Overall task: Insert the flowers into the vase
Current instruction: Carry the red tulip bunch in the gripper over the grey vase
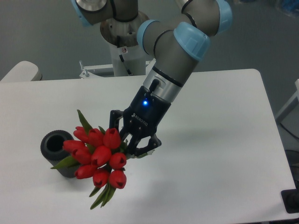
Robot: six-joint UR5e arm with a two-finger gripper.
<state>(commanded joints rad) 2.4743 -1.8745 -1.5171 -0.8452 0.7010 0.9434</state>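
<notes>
The gripper [136, 145] is holding the flowers [99, 156], jaws clamped on the stems, buds hanging just right of the vase [59, 147] standing on the counter [219, 154], opening facing upward.

The flowers [99, 156] have smooth, slightly glossy red buds and matt green leaves. The vase [58, 147] is matt dark grey. The gripper [133, 148] looks like black matt plastic. The arm [175, 58] has smooth grey metal tubes with glossy light-blue plastic caps. The table [219, 154] is smooth matt white.
</notes>
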